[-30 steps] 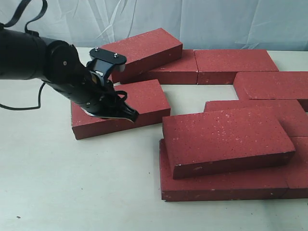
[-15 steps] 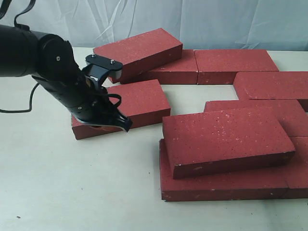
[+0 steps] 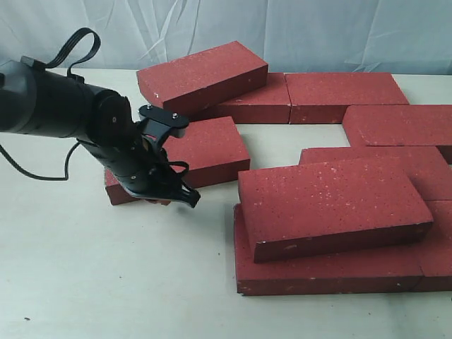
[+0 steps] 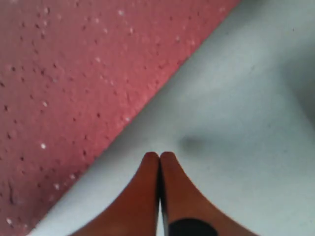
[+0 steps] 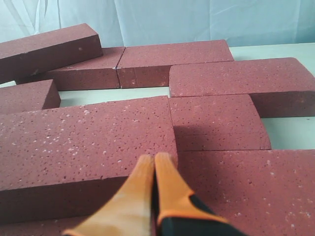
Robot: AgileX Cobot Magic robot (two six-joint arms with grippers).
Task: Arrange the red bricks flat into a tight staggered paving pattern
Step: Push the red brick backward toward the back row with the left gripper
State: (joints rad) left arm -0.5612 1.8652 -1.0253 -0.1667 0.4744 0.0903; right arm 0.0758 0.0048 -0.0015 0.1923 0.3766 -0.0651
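Observation:
Several red bricks lie on the pale table (image 3: 106, 282). One loose brick (image 3: 208, 145) sits left of centre, and my left gripper (image 3: 189, 201) is shut and empty, low at that brick's front edge by the tabletop. The left wrist view shows its closed tips (image 4: 159, 156) over bare table beside the brick's edge (image 4: 69, 88). Another brick (image 3: 332, 205) lies askew on top of the flat front row (image 3: 318, 275). My right gripper (image 5: 155, 158) is shut and empty, held still in the air short of the bricks; it is out of the exterior view.
A tilted brick (image 3: 201, 68) leans on the back row of flat bricks (image 3: 346, 95). More flat bricks (image 3: 402, 123) fill the right side. A pale curtain (image 3: 318, 28) hangs behind. Bare table lies at the front left.
My left arm has come down off the top of the loose brick and swung to its front edge, close to the table. The bricks have not visibly moved.

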